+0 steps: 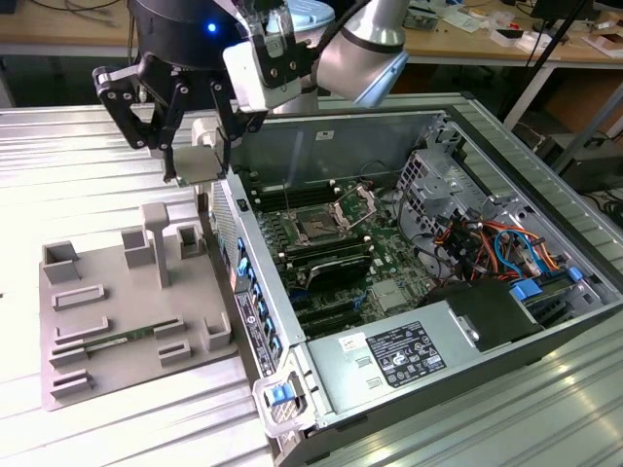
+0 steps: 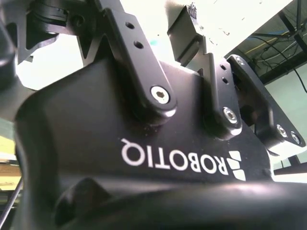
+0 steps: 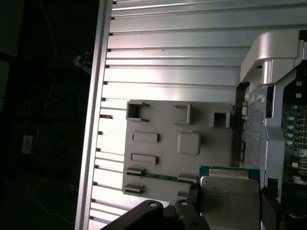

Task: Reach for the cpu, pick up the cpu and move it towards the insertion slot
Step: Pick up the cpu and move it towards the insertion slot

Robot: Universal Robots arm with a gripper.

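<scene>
Noted dull silvery metal atop the cpu [image 3: 230,201], smooth black finish on the claw [image 1: 198,161]. Found matt grey plastic in the tray [image 1: 127,302], ribbed bright metal on the worktop [image 1: 58,156], shiny metal framing the insertion slot [image 1: 316,227].

black claw [image 1: 198,169], silvery cpu [image 3: 230,201] perhaps green-edged, grey tray [image 1: 107,292], green board [image 1: 382,255].

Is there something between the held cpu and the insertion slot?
Only the computer case's side wall stands between the cpu in the pincer and the insertion slot; the cpu seems held above its rim.
</scene>
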